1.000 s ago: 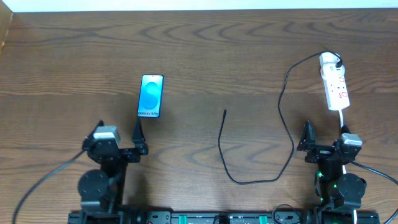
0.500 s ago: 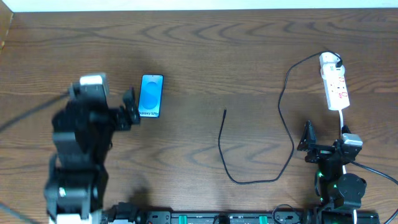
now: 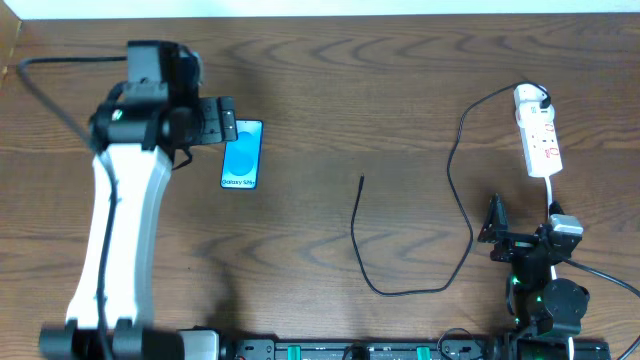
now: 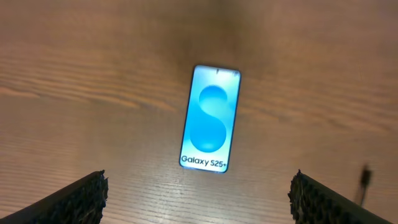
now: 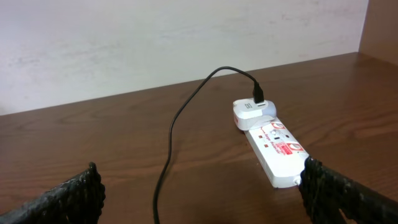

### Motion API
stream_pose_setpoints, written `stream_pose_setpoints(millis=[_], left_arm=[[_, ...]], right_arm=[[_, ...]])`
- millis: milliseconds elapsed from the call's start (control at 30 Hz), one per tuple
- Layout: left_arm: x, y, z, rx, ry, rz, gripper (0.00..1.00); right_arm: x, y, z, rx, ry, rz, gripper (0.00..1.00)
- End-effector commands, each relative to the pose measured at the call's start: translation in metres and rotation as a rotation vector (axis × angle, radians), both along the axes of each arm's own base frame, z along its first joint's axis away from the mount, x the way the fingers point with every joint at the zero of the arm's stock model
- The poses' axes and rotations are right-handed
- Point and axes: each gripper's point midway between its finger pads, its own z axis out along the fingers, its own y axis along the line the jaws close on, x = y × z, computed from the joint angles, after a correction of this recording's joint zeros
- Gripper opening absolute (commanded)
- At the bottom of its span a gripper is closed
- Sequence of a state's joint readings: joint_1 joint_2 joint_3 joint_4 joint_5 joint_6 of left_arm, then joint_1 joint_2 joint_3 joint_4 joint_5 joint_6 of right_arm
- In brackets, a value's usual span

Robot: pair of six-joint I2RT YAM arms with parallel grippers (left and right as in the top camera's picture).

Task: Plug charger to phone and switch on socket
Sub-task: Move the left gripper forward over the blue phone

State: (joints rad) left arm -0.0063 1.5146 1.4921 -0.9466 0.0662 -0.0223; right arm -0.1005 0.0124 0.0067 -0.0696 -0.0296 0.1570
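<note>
Left gripper (image 4: 199,186) and right gripper (image 5: 200,180) open, empty; cable (image 3: 353,235) looks limp, light, so pinch stiff tip (image 3: 361,180) at its left end; phone (image 4: 211,118) likely slippery.

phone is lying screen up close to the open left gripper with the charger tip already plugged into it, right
Not plugged in. The phone does lie screen up close to the open left gripper, but the tip of the charger lies loose on the table, apart from the phone, as the overhead view shows.

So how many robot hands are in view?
2: the left hand hovers at the phone's far end; the right hand sits by the front edge, short of the power strip.
</note>
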Motion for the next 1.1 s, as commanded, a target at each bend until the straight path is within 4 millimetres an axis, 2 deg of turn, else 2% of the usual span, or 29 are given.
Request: stream_pose_setpoints(millis=[0, 100, 167, 200, 233, 267, 333, 633, 767, 1067], left_arm=[[0.01, 0.001, -0.025, -0.003, 0.079, 0.001, 0.93], [0.01, -0.006, -0.047, -0.042, 0.153, -0.018, 0.93], [0.01, -0.009, -0.055, -0.058, 0.177, -0.024, 0.93], [0.011, -0.009, -0.058, -0.056, 0.185, -0.026, 0.69], [0.011, -0.009, -0.059, -0.054, 0.188, -0.031, 0.51], [0.012, -0.009, -0.061, -0.054, 0.19, -0.031, 0.49], [0.014, -0.009, -0.062, -0.054, 0.188, -0.031, 0.98], [0.011, -0.008, -0.068, -0.047, 0.219, -0.039, 0.98], [0.01, -0.007, -0.077, -0.04, 0.252, -0.036, 0.98], [0.017, -0.007, -0.12, -0.03, 0.353, -0.067, 0.98]], right_arm=[[0.0, 0.001, 0.0, 0.003, 0.0, 0.002, 0.99], [0.0, 0.001, 0.0, 0.003, 0.0, 0.002, 0.99], [0.0, 0.001, 0.0, 0.003, 0.0, 0.002, 0.99], [0.0, 0.001, 0.0, 0.003, 0.0, 0.002, 0.99], [0.0, 0.001, 0.0, 0.003, 0.0, 0.002, 0.99], [0.0, 0.001, 0.0, 0.003, 0.0, 0.002, 0.99], [0.0, 0.001, 0.0, 0.003, 0.0, 0.002, 0.99], [0.0, 0.001, 0.0, 0.003, 0.0, 0.002, 0.99], [0.0, 0.001, 0.0, 0.003, 0.0, 0.002, 0.99], [0.0, 0.001, 0.0, 0.003, 0.0, 0.002, 0.99]])
